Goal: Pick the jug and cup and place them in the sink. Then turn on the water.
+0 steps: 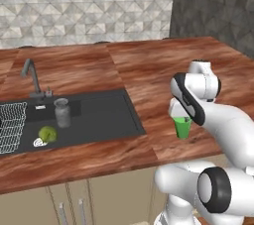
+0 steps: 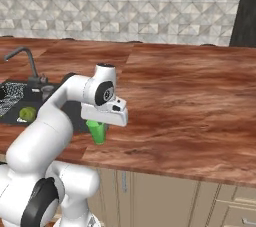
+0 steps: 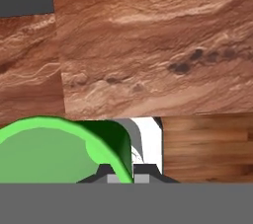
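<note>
Over the wooden counter right of the sink, your gripper point(image 3: 121, 173) is clamped on the rim of the bright green tapered cup point(image 1: 182, 127). With the grey metallic jug point(image 1: 62, 112) already standing in the dark recessed sink point(image 1: 106, 115), you next carry the cup left and lower it into the basin.

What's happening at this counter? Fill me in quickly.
The robot arm's gripper is shut on the rim of the green cup, holding it over the wooden counter to the right of the sink. The grey jug already stands in the basin, near a yellow-green fruit and a white wire rack. No water is running from the faucet. So the cup has yet to go into the sink, and the water has yet to be turned on.
</note>
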